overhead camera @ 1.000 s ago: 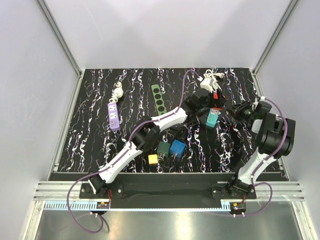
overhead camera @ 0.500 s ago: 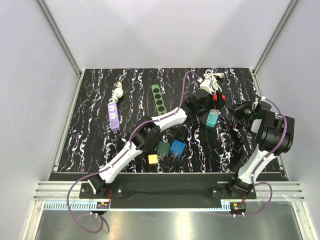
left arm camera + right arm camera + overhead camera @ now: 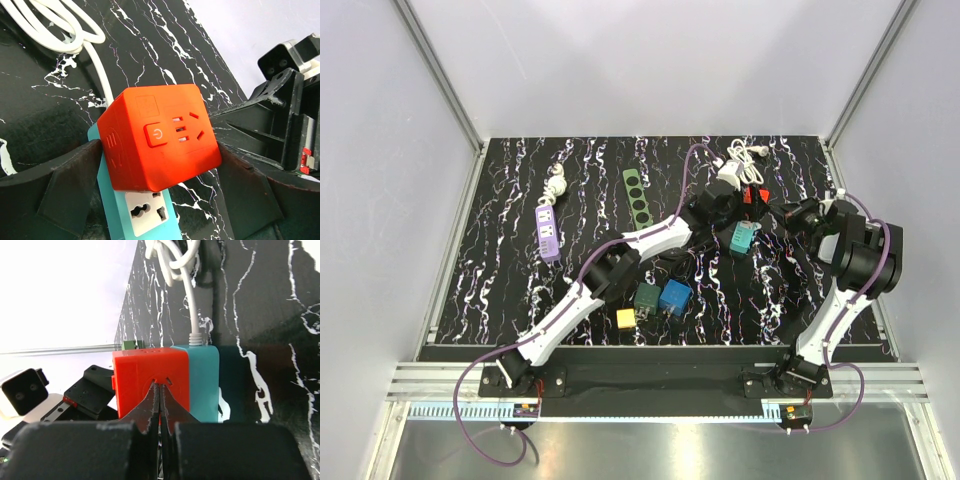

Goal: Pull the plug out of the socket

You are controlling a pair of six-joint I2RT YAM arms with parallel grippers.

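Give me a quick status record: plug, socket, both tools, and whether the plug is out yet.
plug: orange cube plug, seated flush on the teal socket strip, not out yet
socket: teal socket strip, white cable entering one end
left tool: left tool open around the orange cube plug, not clamping it yet
right tool: right tool shut, tips together, facing the cube; contact unclear
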